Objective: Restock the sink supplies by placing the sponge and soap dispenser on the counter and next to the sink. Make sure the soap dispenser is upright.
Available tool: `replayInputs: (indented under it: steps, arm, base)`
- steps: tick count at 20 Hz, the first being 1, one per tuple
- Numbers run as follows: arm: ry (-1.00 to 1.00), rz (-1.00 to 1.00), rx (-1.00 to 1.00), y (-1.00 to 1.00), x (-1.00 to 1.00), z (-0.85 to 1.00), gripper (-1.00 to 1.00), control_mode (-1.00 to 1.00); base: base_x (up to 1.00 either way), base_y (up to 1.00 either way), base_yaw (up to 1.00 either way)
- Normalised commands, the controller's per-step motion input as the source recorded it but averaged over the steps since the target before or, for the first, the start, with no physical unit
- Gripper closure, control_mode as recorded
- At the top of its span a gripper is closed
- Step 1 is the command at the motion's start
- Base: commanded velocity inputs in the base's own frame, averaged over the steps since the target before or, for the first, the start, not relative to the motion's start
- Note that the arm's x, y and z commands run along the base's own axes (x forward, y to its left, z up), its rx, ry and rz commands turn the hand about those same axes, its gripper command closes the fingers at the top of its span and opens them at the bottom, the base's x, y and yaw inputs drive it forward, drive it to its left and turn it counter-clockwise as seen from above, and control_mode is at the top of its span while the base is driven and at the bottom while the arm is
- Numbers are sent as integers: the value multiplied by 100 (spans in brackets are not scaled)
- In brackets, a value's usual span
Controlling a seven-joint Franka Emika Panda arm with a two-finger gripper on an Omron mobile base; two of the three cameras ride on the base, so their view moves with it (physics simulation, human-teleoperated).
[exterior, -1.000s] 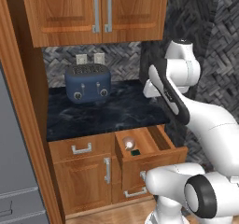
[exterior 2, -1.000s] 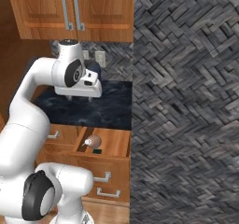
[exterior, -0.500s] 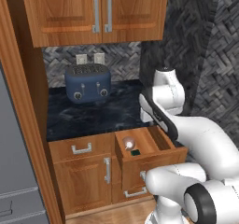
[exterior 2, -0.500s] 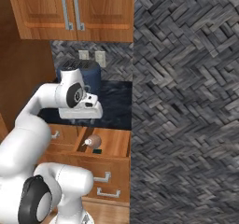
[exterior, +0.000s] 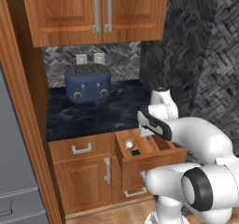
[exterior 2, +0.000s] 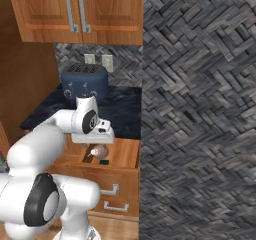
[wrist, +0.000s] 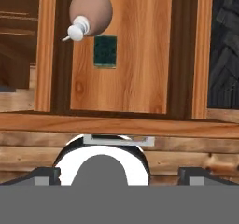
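Now the pincer point(wrist: 119, 174) hangs over the pulled-out drawer point(exterior: 158, 149), jaws spread wide and gripping nothing, looking straight down into it. Both supplies lie on the drawer floor ahead of the fingertips: the soap dispenser point(wrist: 89, 11) is tipped on its side with its white pump pointing toward one wall, and the sponge point(wrist: 105, 52) lies flat, dark green face up, just beside it on the side nearer the pincer. They look close enough to touch, though I cannot tell that they do.

Lying down as it does, the dispenser probably needs a grasp across its rounded belly and a turn before it can be stood upright. The sponge is thin and flat on the wood, so the fingers would have to reach nearly to the drawer floor to catch its edges.

Room is tight only on the left, where the drawer wall rises near the pump, with more bare wood to the right of the sponge and toward the drawer front. Beyond the pincer, the counter point(exterior: 116, 113) has open glossy stone in front of the blue toaster point(exterior: 87, 82).
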Motion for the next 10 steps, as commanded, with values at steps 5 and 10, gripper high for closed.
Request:
replayInputs:
  steps: [5, 10]
  arm:
    - [5, 0, 7, -1, 50, -47, -100, -100]
    - [10, 0, 4, 0, 41, -54, -100, -100]
  base:
    - [0, 0, 0]
    - [0, 0, 0]
